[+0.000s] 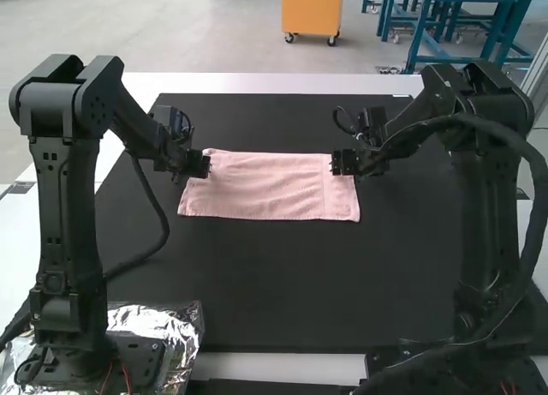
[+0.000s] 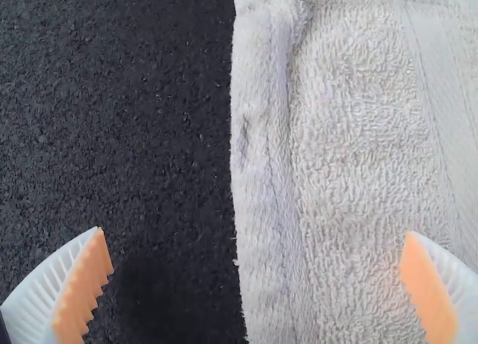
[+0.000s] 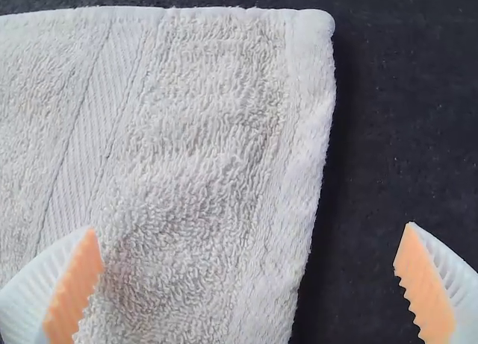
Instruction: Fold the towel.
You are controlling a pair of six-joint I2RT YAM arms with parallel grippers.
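Observation:
The pink towel (image 1: 270, 188) lies as a flat, wide rectangle on the black mat; whether it is in layers I cannot tell. At its left end is my left gripper (image 1: 199, 165), and at its right end my right gripper (image 1: 342, 164). In the left wrist view, the left gripper (image 2: 258, 284) stands open above the edge of the towel (image 2: 358, 150), one finger over mat and one over cloth. The right wrist view has the right gripper (image 3: 246, 280) open too, its fingers on either side of the edge of the towel (image 3: 194, 172).
A black mat (image 1: 282, 284) covers most of the white table (image 1: 274, 84). Crumpled foil (image 1: 184, 326) lies around the left arm's base. Cables hang in loops along both arms.

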